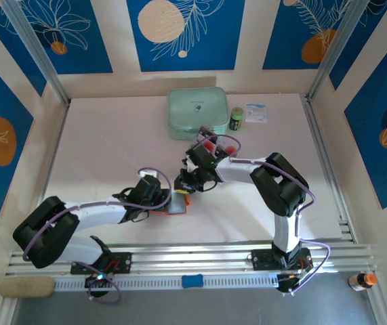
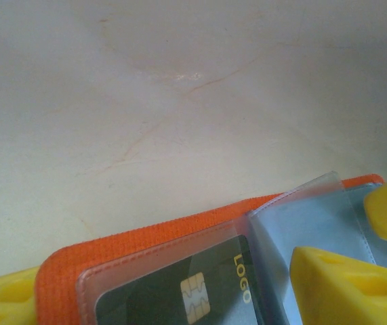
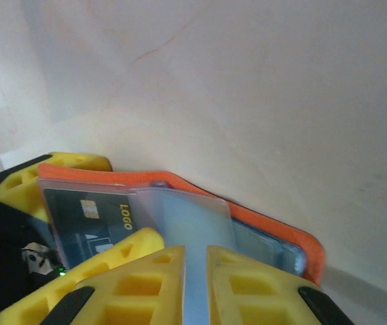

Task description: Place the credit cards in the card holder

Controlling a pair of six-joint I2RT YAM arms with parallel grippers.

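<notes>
The orange card holder (image 1: pixel 177 205) lies open on the table, its clear sleeves showing. A dark card marked LOGO (image 2: pixel 200 291) sits in one sleeve. My left gripper (image 1: pixel 168 200) (image 2: pixel 173 292) straddles that half of the holder (image 2: pixel 146 237). One yellow finger is against its orange edge and the other rests on the sleeves. My right gripper (image 1: pixel 188 183) (image 3: pixel 194 271) is closing on a clear sleeve page (image 3: pixel 179 217) of the holder (image 3: pixel 274 227). The credit cards (image 1: pixel 215 144), showing red, lie in a clear tray behind the right gripper.
A mint-green case (image 1: pixel 196 112) stands at the back middle, with a small green bottle (image 1: pixel 236 118) and a white packet (image 1: pixel 255 112) to its right. Metal rails run along the near edge (image 1: pixel 200 254).
</notes>
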